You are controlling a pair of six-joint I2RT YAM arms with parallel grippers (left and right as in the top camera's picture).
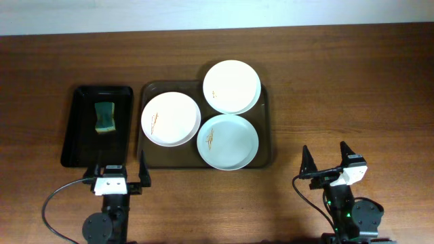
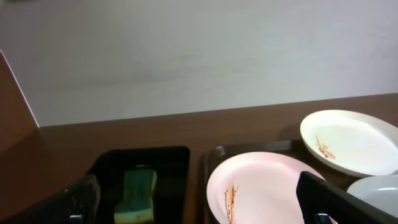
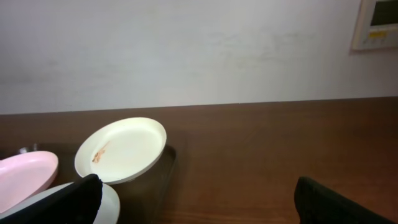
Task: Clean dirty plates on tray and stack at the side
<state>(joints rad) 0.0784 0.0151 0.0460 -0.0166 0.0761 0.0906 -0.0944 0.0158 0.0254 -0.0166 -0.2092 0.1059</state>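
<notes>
3 plates [image 1: 232, 87] crowding tray [image 1: 156, 157], bare table [image 1: 339, 88] to its right

I've got three plates [image 1: 232, 87] on the tray [image 1: 166, 157], mid-table [image 1: 339, 88]: one back-right, one left, one front-right, rims touching; smaller tray [image 1: 78, 142] just left of it w/ sponge [image 1: 104, 116] inside.

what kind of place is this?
Probably a lab or office test bench, not a kitchen: wooden table, plain white wall with a control panel, streaked plates staged on a tray.
</notes>
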